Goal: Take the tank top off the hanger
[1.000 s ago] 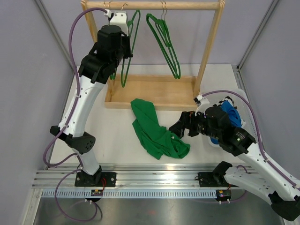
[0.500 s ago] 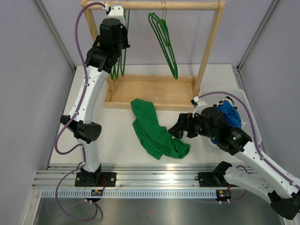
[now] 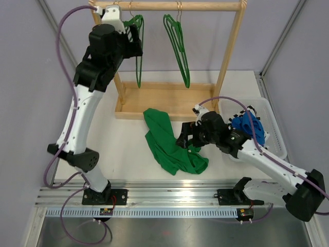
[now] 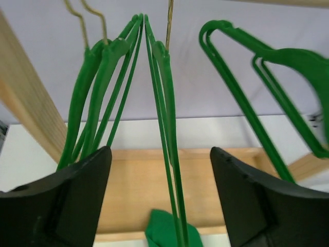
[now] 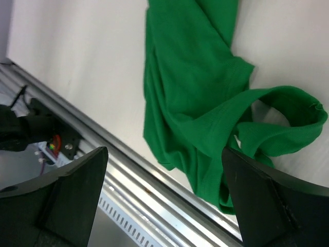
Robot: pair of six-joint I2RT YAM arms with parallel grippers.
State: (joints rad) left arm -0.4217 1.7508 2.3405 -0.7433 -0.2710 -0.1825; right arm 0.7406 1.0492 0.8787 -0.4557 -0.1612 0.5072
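The green tank top (image 3: 172, 146) lies crumpled on the white table, off any hanger; it also shows in the right wrist view (image 5: 198, 103). Green hangers (image 3: 139, 54) hang from the wooden rail (image 3: 205, 6). My left gripper (image 3: 133, 41) is up at the rail, open; in its wrist view the jaws (image 4: 160, 152) stand wide apart around one thin green hanger (image 4: 167, 108) without touching it. More hangers (image 4: 97, 87) hang to its left. My right gripper (image 3: 186, 140) hovers open well above the tank top's right part, with nothing between its fingers (image 5: 164, 152).
The rack's wooden base tray (image 3: 164, 100) sits behind the tank top. Another pair of green hangers (image 3: 177, 46) hangs mid-rail. A clear bin (image 3: 275, 136) at the right holds a blue garment (image 3: 249, 128). The metal front rail (image 5: 128, 190) runs just below the cloth.
My left gripper lifted the hanger to the rail, then opened and let it go there. The right arm reached left, toward the tank top.
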